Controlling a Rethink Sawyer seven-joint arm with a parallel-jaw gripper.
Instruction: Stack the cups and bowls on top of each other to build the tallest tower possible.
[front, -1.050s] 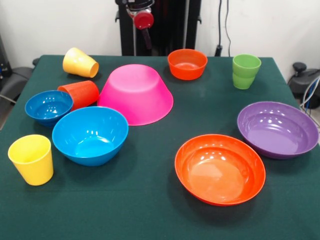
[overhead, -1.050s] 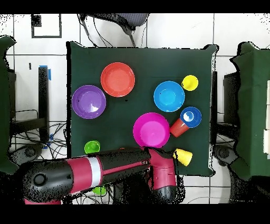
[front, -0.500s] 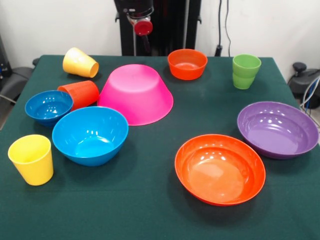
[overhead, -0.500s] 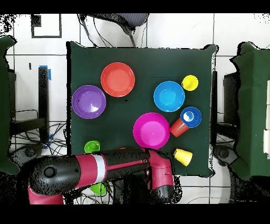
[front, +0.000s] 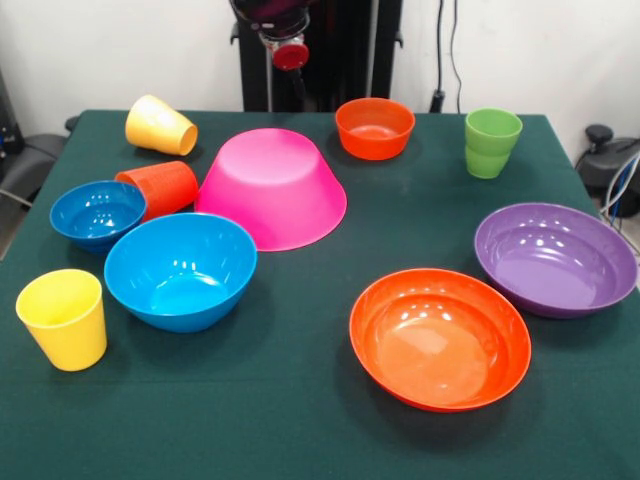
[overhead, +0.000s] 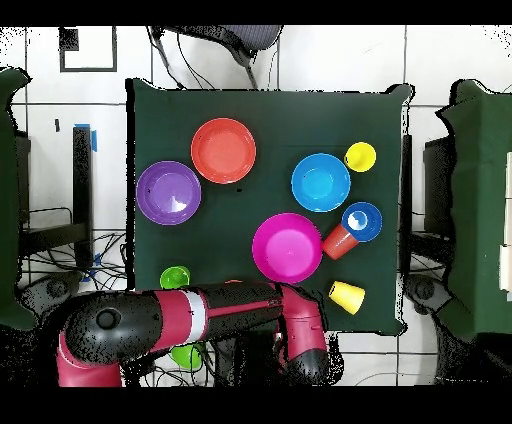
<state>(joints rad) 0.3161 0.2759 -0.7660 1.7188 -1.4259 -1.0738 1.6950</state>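
Observation:
The large pink bowl (front: 272, 187) (overhead: 287, 246) lies upside down mid-table. Beside it the orange-red cup (front: 160, 188) lies on its side against the small blue bowl (front: 97, 212). The medium blue bowl (front: 181, 270) and one yellow cup (front: 62, 318) stand upright near them. The other yellow cup (front: 160, 125) lies tipped over at the back. The small orange bowl (front: 375, 127), green cup (front: 491, 142), purple bowl (front: 555, 258) and wide orange bowl (front: 439, 337) stand apart. No tower shows. The arm (front: 290, 55) (overhead: 300, 330) hangs behind the table's edge; its gripper is not clear.
The table is covered in green cloth (front: 300, 420). In the overhead view the arm covers most of the small orange bowl and the table edge by the green cup (overhead: 175, 278). Cables and other furniture surround the table.
The arm has shifted slightly behind the table's edge, its elbow swinging toward the base. No cup or bowl has moved.

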